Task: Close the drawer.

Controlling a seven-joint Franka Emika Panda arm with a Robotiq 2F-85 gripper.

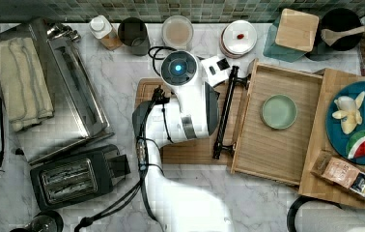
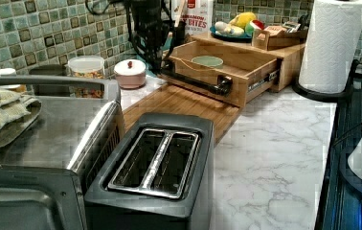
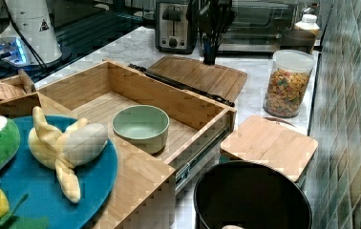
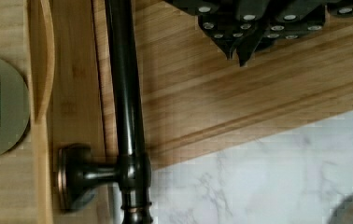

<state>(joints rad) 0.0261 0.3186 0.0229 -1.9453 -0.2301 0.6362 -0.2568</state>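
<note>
The drawer (image 1: 277,145) stands pulled out of its wooden cabinet (image 1: 323,159) on the desk (image 1: 262,203), a green bowl (image 1: 279,111) inside. The end effector (image 4: 244,49) hangs above the cutting board (image 4: 240,93) — just beside the drawer's black handle (image 4: 125,93), not touching it. Its fingertips sit pressed together, holding nothing.

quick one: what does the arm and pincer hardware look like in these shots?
The arm is glossy white with rounded links, dark grey joint bands and a round cap lit by a blue ring at its centre. Black cables run along its side. The pincer is black, with angular parts dotted by small silver screw heads. A white box with black panels sits at the wrist.
</note>
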